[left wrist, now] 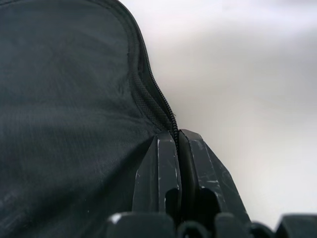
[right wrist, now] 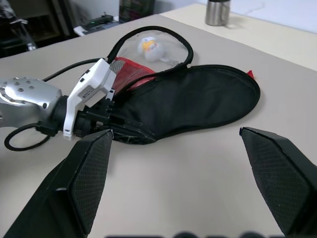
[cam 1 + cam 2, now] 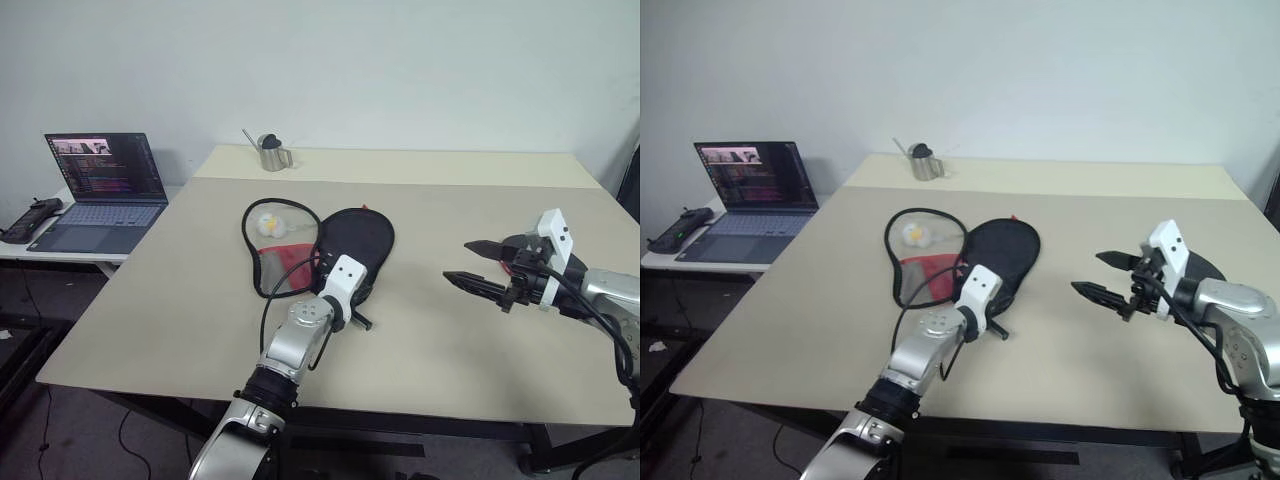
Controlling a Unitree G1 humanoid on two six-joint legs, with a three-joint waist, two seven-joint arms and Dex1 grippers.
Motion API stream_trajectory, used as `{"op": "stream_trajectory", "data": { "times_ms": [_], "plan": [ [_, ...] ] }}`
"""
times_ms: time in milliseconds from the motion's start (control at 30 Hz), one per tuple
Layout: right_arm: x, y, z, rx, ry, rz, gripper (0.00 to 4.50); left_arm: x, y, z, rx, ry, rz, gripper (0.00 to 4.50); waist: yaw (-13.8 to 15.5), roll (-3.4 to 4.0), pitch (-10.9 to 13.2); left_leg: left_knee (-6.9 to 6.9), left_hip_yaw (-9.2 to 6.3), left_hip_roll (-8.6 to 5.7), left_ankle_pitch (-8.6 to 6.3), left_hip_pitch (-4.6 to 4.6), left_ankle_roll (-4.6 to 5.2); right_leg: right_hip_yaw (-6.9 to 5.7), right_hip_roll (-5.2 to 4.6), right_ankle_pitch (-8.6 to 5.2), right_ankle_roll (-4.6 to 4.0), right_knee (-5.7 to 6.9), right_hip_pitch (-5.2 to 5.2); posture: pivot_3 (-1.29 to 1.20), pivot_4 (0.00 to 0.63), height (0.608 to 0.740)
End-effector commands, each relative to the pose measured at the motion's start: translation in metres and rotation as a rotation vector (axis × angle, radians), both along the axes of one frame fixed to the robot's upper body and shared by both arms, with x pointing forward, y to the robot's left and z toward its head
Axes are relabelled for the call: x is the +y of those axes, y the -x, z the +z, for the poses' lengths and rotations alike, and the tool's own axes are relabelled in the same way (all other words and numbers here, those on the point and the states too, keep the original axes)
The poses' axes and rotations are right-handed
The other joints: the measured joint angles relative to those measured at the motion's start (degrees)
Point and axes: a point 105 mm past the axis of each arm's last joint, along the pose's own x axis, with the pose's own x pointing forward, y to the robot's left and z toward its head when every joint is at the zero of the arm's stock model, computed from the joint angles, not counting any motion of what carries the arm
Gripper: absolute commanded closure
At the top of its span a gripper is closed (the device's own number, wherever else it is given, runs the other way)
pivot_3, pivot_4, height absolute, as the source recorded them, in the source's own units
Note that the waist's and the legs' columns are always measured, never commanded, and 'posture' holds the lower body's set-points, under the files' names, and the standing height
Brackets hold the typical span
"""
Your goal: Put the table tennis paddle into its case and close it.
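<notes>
The case [image 3: 352, 240] lies unzipped on the table, its black fabric half spread flat. Its other half [image 3: 278, 235] is folded out to the left, ringed by a black zipper, with a pale inside, yellow and white balls and a red lower part. The table tennis paddle lies at the table's right, partly hidden behind my right gripper. A small red sliver [image 2: 249, 74] shows at the black half's far rim. My left gripper [image 3: 358, 320] is shut on the zipper edge [image 1: 157, 94] at the case's near end. Off to the right of the case, my right gripper [image 3: 458, 261] hovers open above the table, holding nothing.
A steel cup [image 3: 271, 152] stands at the table's far left. A lit laptop [image 3: 100, 190] and a black controller [image 3: 30, 215] sit on a lower side table to the left. Bare tabletop [image 3: 480, 340] stretches between the case and the paddle.
</notes>
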Motion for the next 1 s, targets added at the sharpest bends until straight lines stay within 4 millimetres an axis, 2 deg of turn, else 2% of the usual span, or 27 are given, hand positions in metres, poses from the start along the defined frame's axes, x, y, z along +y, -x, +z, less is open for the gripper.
{"op": "stream_trajectory", "data": {
  "times_ms": [33,233,467,767,1000],
  "plan": [
    [-0.009,0.007,0.012,-0.046,0.023,-0.009,0.00,-0.023,0.004,0.005,-0.014,0.006,-0.068,4.47,0.0,0.00,0.0,0.00,0.01,-0.01,0.00,0.00,0.00,0.00,0.00,0.00,0.00,0.01,0.01,0.00,0.150,0.740],
    [-0.023,0.011,0.015,-0.054,0.052,-0.050,0.00,-0.040,0.002,0.006,-0.007,0.026,-0.078,4.47,0.2,-0.01,0.0,0.03,0.05,-0.04,0.01,0.00,0.02,-0.09,-0.02,0.00,0.03,-0.03,0.10,0.00,0.150,0.740],
    [-0.023,0.014,0.015,-0.057,0.054,-0.059,0.00,-0.058,0.003,0.010,-0.015,0.040,-0.111,4.47,0.1,-0.02,0.0,0.04,0.13,-0.05,0.01,0.01,0.03,-0.06,-0.04,0.03,0.10,-0.06,0.12,0.00,0.150,0.740],
    [-0.024,0.016,0.016,-0.060,0.058,-0.068,0.00,-0.091,0.015,0.018,-0.026,0.067,-0.206,4.47,0.1,-0.03,0.0,0.04,0.20,-0.05,0.01,0.00,0.03,-0.05,-0.04,0.03,0.10,-0.08,0.11,0.00,0.150,0.740],
    [-0.024,0.017,0.015,-0.058,0.058,-0.075,0.00,-0.100,0.014,0.027,-0.036,0.090,-0.204,4.47,0.1,-0.04,0.0,0.04,0.22,-0.05,0.01,0.01,0.03,-0.04,-0.04,0.03,0.11,-0.07,0.11,0.00,0.150,0.740]
  ]
}}
